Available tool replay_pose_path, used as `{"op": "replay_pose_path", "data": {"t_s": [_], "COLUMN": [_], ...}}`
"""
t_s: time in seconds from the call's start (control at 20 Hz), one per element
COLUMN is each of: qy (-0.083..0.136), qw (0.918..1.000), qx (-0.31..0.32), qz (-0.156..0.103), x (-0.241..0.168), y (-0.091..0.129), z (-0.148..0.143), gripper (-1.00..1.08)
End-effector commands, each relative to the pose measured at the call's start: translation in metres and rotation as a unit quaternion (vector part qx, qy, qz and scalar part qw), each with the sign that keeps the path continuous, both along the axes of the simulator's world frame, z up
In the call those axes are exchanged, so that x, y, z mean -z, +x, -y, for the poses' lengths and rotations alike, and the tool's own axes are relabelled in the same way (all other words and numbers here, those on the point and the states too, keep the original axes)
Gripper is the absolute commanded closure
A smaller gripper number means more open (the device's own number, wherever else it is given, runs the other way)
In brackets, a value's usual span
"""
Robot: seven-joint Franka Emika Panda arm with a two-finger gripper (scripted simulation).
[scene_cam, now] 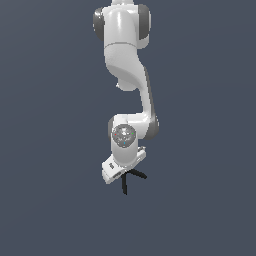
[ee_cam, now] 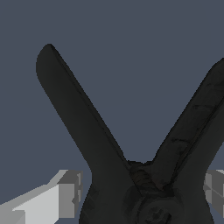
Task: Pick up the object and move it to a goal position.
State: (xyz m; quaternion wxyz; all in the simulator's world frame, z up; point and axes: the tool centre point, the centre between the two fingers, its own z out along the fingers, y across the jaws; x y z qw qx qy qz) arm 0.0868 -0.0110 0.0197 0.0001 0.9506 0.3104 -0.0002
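The black spring clamp shows in the exterior view as two thin splayed handles sticking out below the white hand. In the wrist view the clamp fills the frame, its two handles spreading in a V. Its jaw end and red tip are hidden. My gripper is shut on the clamp's body near the pivot. In the wrist view my gripper has one grey finger on each side of the clamp, pressed against it. The hand is tilted.
A plain dark grey-blue background lies all around in both views. The white arm hangs down from above in the exterior view. No goal marker or other object shows.
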Motion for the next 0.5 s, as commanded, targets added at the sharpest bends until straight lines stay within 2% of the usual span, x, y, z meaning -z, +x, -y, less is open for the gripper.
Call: {"op": "replay_pose_path", "data": {"t_s": [0.0,0.45], "qy": [0.0,0.0], "qw": [1.0,1.0], "qx": [0.0,0.0], "qz": [0.0,0.0], "x": [-0.001,-0.035], "y": [0.0,-0.002], "z": [0.0,-0.003], "gripper": [1.08,1.08]}}
